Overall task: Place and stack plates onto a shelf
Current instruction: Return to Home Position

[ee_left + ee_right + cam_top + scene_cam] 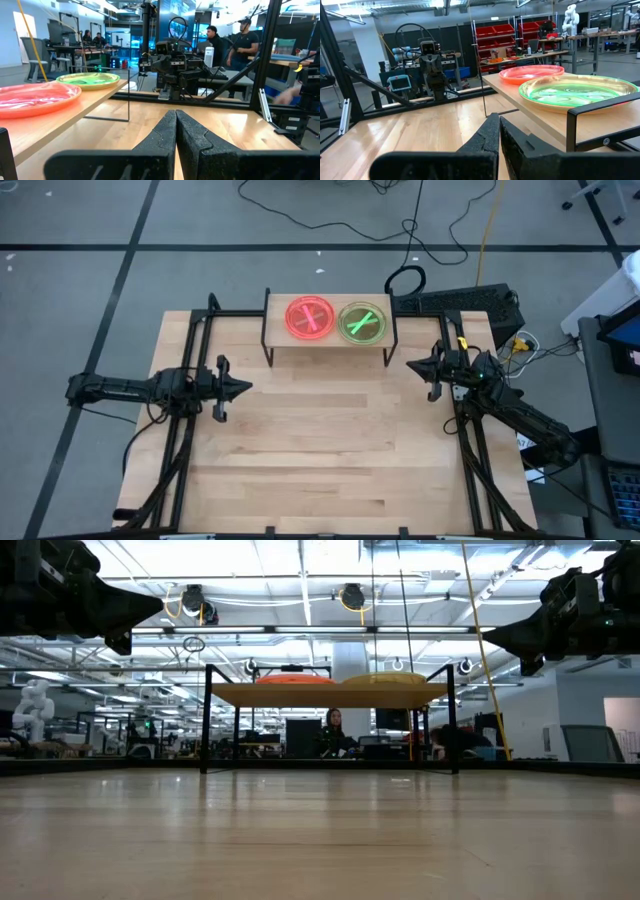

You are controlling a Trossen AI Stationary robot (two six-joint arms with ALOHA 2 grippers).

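Job looks basically wrapped. The small light-wood shelf on thin black metal legs (pixel 276 315) stands at the far edge of the big wooden tabletop (pixel 330 450). On it, side by side and pretty much filling the board, are a round neon pink-red translucent plastic plate (pixel 309 318) and a round neon green translucent plastic plate (pixel 362 322). How many sit under each top one I can't tell. No plates lie loose on the table. The left gripper (pixel 240 388) hangs over the table's left side, fingers pressed together on nothing. The right gripper (pixel 412 364) mirrors it near the shelf's right end, also closed and empty. My guess is they're parked wide so nothing bumps the stacks, with only homing left to do
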